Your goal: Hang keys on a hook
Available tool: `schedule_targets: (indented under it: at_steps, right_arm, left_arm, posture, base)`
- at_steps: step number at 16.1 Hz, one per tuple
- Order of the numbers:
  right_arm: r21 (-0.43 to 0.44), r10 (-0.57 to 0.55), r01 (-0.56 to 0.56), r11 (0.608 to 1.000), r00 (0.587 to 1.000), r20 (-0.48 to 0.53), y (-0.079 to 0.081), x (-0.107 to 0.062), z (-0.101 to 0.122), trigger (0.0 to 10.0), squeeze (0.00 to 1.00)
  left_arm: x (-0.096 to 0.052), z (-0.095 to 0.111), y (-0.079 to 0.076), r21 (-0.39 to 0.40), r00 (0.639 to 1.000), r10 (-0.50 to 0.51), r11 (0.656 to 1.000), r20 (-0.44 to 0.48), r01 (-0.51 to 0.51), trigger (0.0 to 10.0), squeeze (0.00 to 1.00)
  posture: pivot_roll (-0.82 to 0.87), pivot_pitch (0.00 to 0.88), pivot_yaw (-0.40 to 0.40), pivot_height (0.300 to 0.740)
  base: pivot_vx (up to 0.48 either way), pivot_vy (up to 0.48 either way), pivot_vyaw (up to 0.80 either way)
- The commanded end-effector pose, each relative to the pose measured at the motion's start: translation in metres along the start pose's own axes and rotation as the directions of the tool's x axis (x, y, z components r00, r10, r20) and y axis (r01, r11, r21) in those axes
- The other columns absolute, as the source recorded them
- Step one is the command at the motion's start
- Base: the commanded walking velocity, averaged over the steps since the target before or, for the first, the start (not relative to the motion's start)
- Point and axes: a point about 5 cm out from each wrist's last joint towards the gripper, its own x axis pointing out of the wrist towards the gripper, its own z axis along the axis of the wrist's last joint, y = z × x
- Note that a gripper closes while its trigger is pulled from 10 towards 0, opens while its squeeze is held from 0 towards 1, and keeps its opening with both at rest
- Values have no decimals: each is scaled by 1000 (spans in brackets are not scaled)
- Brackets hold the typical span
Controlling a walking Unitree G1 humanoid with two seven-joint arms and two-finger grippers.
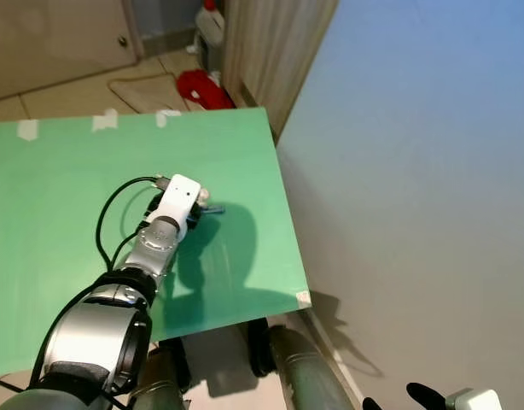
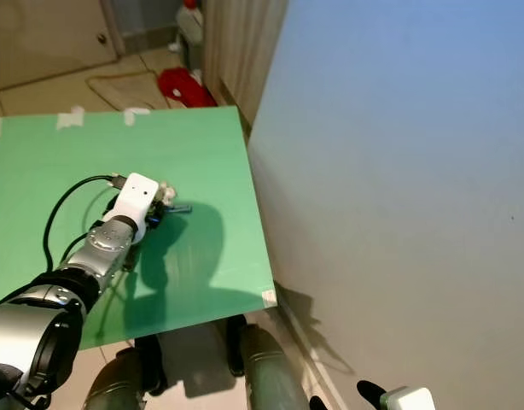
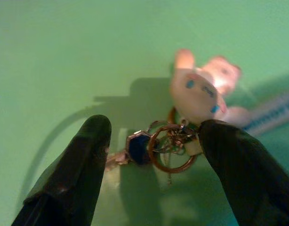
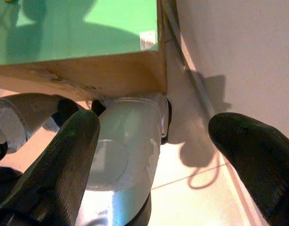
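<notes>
A: The left gripper (image 3: 151, 141) was down over the green-topped wooden table (image 1: 57, 196), its two black fingers spread wide and holding nothing. The bunch of keys on a brass ring with a pale pink plush charm (image 3: 170, 146) lay flat on the green surface right between them.

B: So the ring sat in the gap?

A: Yes, nearer one finger, almost against it, with the blue-headed key (image 3: 137, 147) trailing off toward the other. The bunch's long axis ran roughly across the gap, finger to finger, and the plush charm (image 3: 203, 89) lay just beyond the ring, ahead of the fingertips.

B: And the other arm?

A: The right gripper (image 4: 158, 155) was held above table height, out by the wall, well apart from the keys, fingers wide apart and empty. The left was plainly the nearer one.

B: Anything hard to read?

A: From the head, the white wrist housing (image 1: 178, 198) covered most of the keys. The fingertips were clear of the table. I'd judge the closing would have to catch the ring itself, not the soft charm. I made out no hook on the pale wall (image 1: 416, 171).
</notes>
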Motion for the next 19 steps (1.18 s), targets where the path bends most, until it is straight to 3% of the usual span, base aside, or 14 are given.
schedule_targets:
  at_steps: [1,3,5,6,11,15,17,19]
  right_arm:
    - [6,-31,31,999,998,-46,-3,-10,-5,10000,0]
    - [8,-32,32,999,998,-51,-2,-10,-5,10000,0]
    - [7,-31,32,999,998,-51,-1,-9,-4,10000,0]
    - [6,-31,32,999,998,-52,-3,-7,-3,10000,0]
    - [0,-26,26,1000,999,-41,-6,3,-1,10000,0]
    - [-7,-7,7,1000,1000,-18,-10,18,2,10000,0]
    - [-13,8,-8,1000,1000,7,-15,36,5,10000,0]
    - [-17,27,-26,1000,999,33,-17,51,9,10000,0]
  left_arm:
    - [-2,-8,-10,-29,999,-40,999,-31,39,10000,0]
    - [-1,-4,-17,-101,996,-94,991,-8,93,10000,0]
    - [-2,-6,-22,-107,993,-120,987,-20,117,10000,0]
    - [-3,-13,-24,-122,988,-138,984,-63,129,0,0]
    - [-5,-18,-31,-170,989,-133,978,-65,120,0,0]
    - [-3,13,-42,-194,985,-102,973,139,128,0,0]
    - [-7,29,-58,-241,956,-133,950,261,198,0,0]
    - [-11,37,-66,-206,927,-167,947,337,246,0,0]
  posture:
    - [-604,427,-182,740]
    - [-604,427,-183,740]
    - [-600,424,-183,740]
    - [-593,421,-181,740]
    - [-563,401,-175,740]
    - [-509,379,-156,740]
    - [-442,348,-134,740]
    - [-392,320,-125,740]
  base:
    - [0,0,0]
    - [0,0,0]
    - [0,0,0]
    - [0,0,0]
    - [0,0,0]
    - [0,0,0]
    - [0,0,0]
    - [0,0,0]
